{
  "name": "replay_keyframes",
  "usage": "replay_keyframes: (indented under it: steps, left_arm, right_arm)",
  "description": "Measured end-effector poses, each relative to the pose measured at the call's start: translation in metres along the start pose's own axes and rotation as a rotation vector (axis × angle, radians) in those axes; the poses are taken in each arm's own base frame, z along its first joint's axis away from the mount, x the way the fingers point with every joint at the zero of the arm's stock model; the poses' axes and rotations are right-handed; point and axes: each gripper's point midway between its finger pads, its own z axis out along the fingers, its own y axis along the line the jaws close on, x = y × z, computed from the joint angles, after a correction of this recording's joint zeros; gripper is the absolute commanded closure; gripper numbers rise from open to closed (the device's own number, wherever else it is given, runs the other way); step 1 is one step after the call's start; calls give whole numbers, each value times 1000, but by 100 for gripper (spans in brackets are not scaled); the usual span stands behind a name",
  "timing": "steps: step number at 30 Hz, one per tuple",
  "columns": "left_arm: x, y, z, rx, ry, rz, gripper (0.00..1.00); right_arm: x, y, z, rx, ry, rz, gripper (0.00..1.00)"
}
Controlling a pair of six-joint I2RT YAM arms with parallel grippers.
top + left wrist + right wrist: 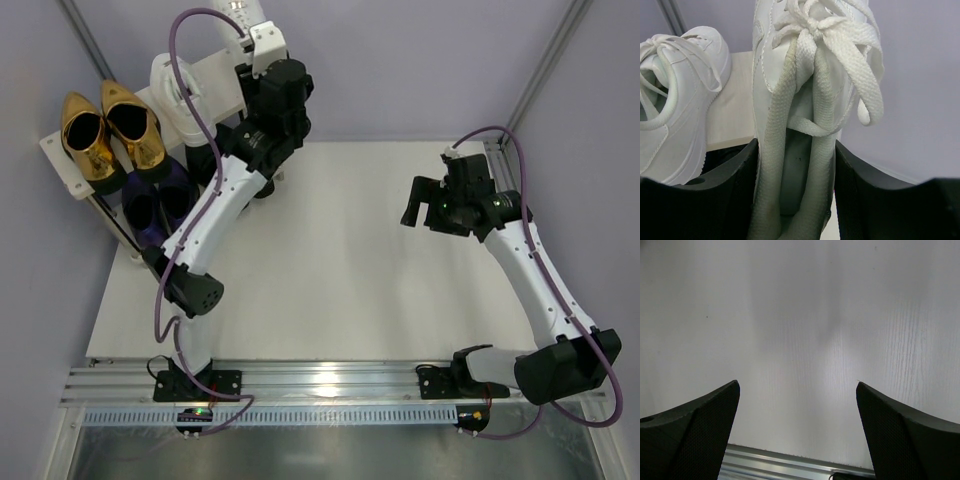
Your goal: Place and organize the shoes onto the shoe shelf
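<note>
My left gripper (252, 30) (795, 190) is shut on the sides of the ankle collar of a white lace-up sneaker (805, 65) (245, 10), held over the far right end of the shoe shelf's top board (732, 100) (215, 75). The other white sneaker (675, 100) (172, 92) stands on that board to its left. Gold loafers (108, 135) sit at the top tier's left. Purple dress shoes (158, 205) sit on the lower tier. A black shoe (203, 160) shows partly under my left arm. My right gripper (420, 200) (797, 410) is open and empty above the white table.
The white table (340, 260) stretches right of the shelf. A metal rail (330, 380) runs along the near edge and shows in the right wrist view (790, 462). Grey walls close in behind the shelf.
</note>
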Motion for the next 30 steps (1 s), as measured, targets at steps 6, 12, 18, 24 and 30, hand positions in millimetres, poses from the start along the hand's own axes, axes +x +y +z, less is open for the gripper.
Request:
replay_keyframes:
  steps: [6, 12, 18, 24, 30]
  left_arm:
    - [13, 33, 32, -94, 28, -4, 100]
    - [21, 62, 54, -160, 53, -38, 100]
    - [33, 74, 64, -183, 83, -54, 100]
    - [40, 72, 64, -174, 99, -63, 78]
    - [39, 72, 63, -173, 96, -77, 30]
  right_arm:
    - [-1, 0, 1, 1, 3, -3, 2]
    - [-1, 0, 3, 3, 7, -7, 2]
    - [-1, -1, 4, 4, 11, -7, 2]
    - [0, -1, 6, 7, 18, -5, 2]
    - [0, 0, 6, 1, 20, -5, 2]
